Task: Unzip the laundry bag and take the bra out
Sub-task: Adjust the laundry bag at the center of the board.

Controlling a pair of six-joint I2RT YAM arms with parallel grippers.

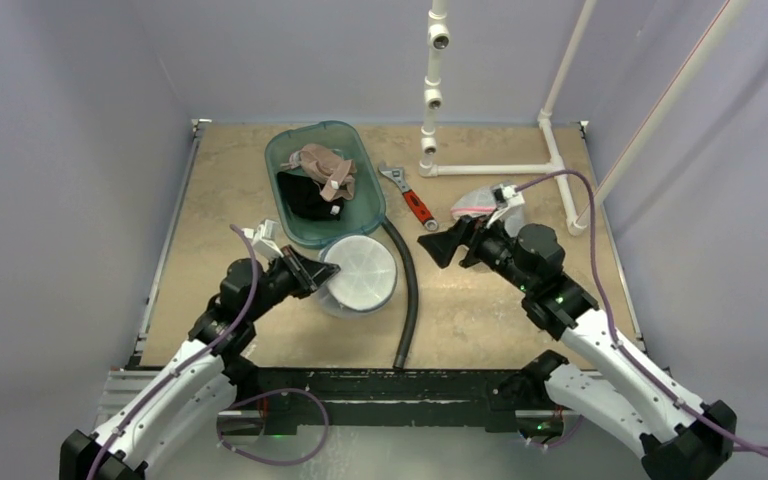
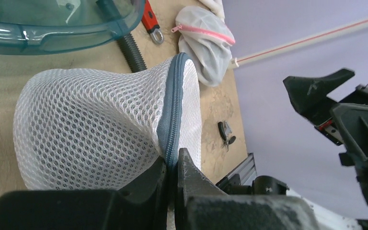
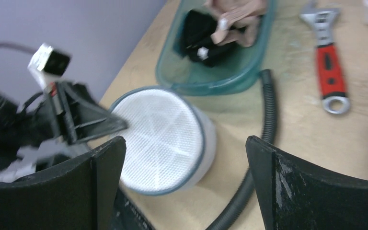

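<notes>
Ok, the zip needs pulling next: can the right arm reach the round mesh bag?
Probably yes: the right gripper, jaws open, faces the mesh bag; only the low black hose lies between.

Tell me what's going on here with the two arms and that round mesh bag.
The left pincer is shut on the grey zipper edge of the round white mesh laundry bag, which sits on the table just in front of the teal bin of clothes. The right pincer is wide open, holding nothing, off to the bag's right and pointed toward it. The zipper looks closed along the stretch in view, and nothing has come out of the bag.
</notes>
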